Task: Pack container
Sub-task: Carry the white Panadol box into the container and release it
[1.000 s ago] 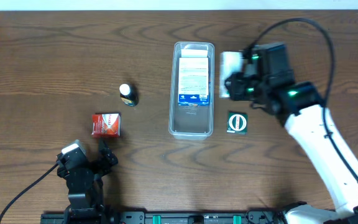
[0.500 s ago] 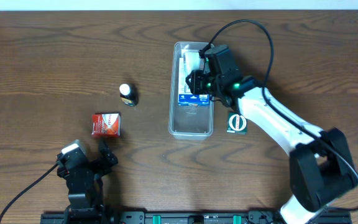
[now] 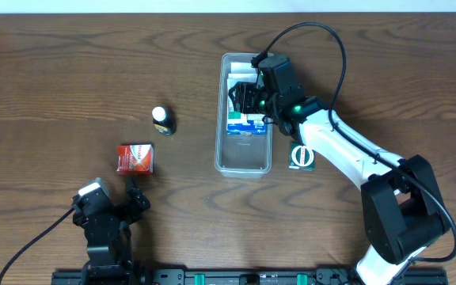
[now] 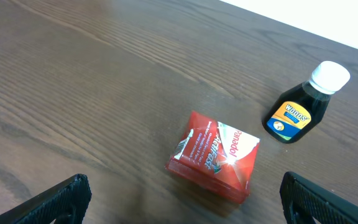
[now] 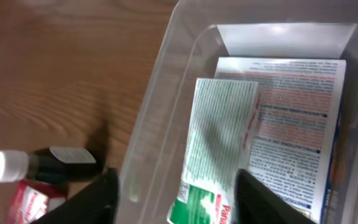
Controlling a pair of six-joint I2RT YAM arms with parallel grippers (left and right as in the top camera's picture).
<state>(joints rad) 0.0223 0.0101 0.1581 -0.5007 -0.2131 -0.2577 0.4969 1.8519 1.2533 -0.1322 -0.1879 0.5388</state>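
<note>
The right tool (image 5: 176,179) hangs over the far half of the container (image 3: 244,158), pointing down into it. Its jaws stand at middling width around a white-and-green box (image 5: 219,143). One finger sits at the box's edge and the other is clearly apart from it, so the box looks let go rather than pinched. That box lies flat on a larger blue-and-white box (image 5: 297,124) already in the bin.

The container sits mid-worktop (image 3: 54,79), its long axis running far to near, and its near half is bare. A green-and-black box (image 3: 302,156) lies just beside its right wall, near and right of this tool, so the right arm is plainly the closer one for it. The likely carry is a short one to the left, into the near half.

The left tool (image 4: 184,198) waits wide and empty at the near left. The red Panadol box (image 3: 135,158) and the dark Woods' bottle (image 3: 163,120) stand beyond it, well left of the container.
</note>
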